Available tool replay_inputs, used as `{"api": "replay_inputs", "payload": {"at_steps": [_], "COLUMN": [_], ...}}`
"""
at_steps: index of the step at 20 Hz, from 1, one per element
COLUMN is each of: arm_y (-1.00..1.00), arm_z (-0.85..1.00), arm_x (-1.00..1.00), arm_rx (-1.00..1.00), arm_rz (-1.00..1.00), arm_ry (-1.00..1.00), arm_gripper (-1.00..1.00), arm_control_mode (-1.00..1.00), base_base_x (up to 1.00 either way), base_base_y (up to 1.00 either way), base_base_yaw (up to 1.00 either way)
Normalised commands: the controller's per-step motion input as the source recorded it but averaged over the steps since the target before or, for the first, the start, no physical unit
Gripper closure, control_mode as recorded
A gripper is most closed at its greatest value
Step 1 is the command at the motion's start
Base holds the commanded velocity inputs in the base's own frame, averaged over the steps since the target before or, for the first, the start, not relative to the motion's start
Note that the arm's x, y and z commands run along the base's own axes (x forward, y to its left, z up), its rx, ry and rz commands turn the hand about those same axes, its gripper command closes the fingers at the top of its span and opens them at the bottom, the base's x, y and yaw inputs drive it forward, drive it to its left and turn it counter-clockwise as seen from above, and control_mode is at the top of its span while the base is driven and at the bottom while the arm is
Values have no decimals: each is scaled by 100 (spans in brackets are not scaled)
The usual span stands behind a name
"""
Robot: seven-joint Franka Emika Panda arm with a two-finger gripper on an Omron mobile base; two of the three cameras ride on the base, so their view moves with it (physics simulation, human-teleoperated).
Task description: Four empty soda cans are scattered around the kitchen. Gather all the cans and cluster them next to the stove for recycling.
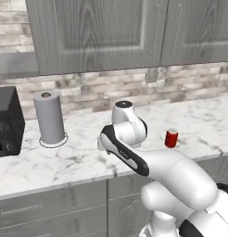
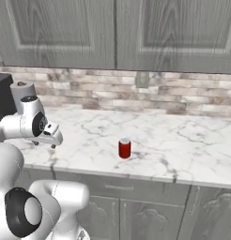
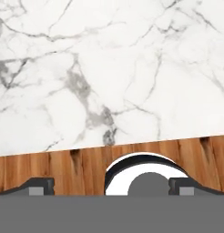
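One red soda can (image 1: 171, 138) with a silvery top stands upright on the white marble counter (image 1: 83, 159), a little back from the front edge. The right base view has the same can (image 2: 124, 148) alone mid-counter. My gripper (image 2: 45, 144) hangs well to the can's left, above the counter's front edge, pointing down. Its two dark fingertips (image 3: 41, 186) stand wide apart with nothing between them, so the gripper (image 3: 111, 187) is open. Below them lie marble (image 3: 109, 68) and wooden floor (image 3: 63, 168). The stove is out of view.
A tall grey paper-towel roll (image 1: 50, 118) stands at the back left of the counter, beside a black microwave (image 1: 7, 122). Grey wall cabinets (image 1: 102, 32) hang above the stone backsplash. Drawers (image 2: 136, 197) run under the counter.
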Motion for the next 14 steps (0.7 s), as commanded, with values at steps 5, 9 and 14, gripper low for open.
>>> {"api": "replay_inputs", "payload": {"at_steps": [5,9,14], "arm_y": [0,0,0], "arm_z": [0,0,0], "arm_x": [0,0,0], "arm_rx": [0,0,0], "arm_rz": [0,0,0], "arm_ry": [0,0,0], "arm_gripper": [-100,-100,-100], "arm_control_mode": [100,100,100], "base_base_x": [-18,-16,-12], "base_base_y": [-66,-65,-51], "base_base_yaw": [0,2,2]}}
